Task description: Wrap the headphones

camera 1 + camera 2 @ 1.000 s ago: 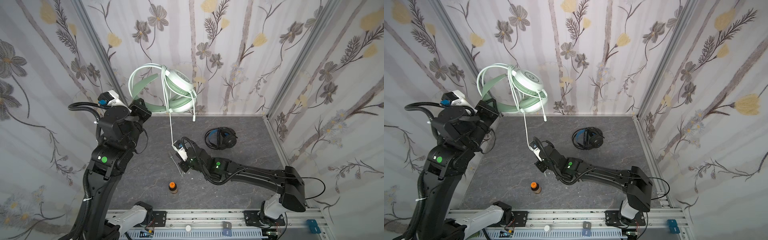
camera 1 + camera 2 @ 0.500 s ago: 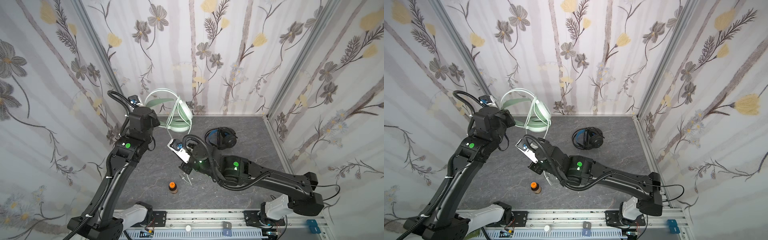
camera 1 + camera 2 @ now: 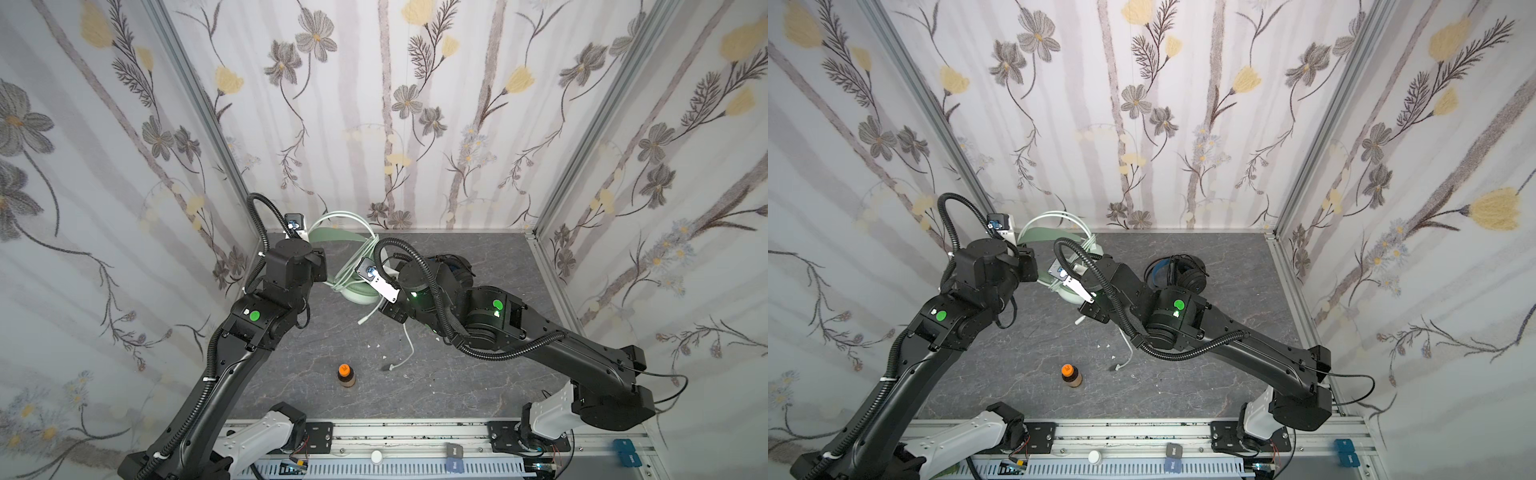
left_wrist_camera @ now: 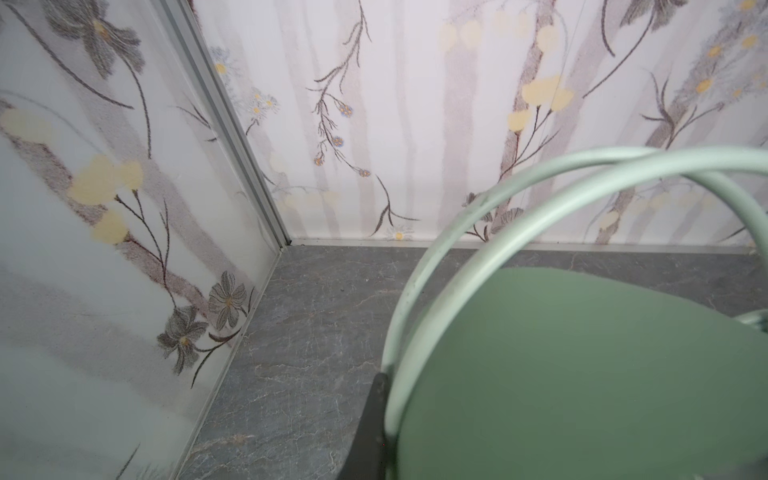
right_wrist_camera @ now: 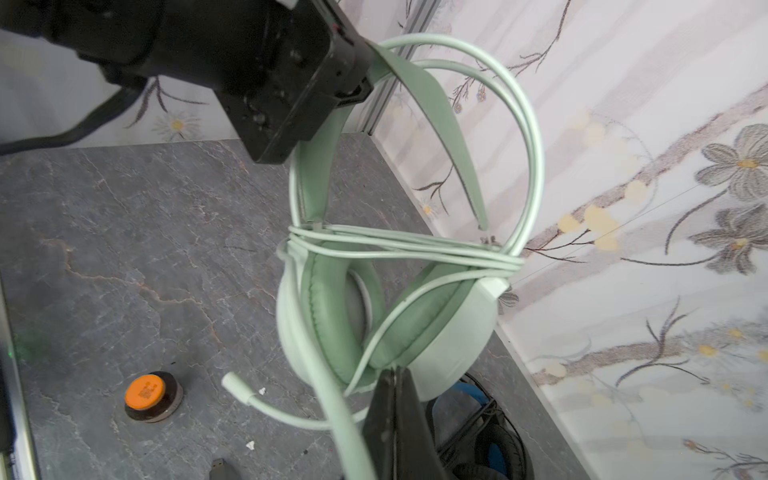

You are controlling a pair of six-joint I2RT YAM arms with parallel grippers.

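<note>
Right wrist: green headset (image 5: pixel 453 332) in left tool (image 5: pixel 362 74)

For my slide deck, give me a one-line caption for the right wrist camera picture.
Left gripper holds the mint-green headphones by the headband, white cable wound across the earcups.

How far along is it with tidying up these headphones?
Done: several turns of white cable circle the mint-green headset. In hand: the left claw grips the headband; the right claw appears to pinch the cable. Left: the loose tail with its plug lies on the table; the black headset sits apart behind.
</note>
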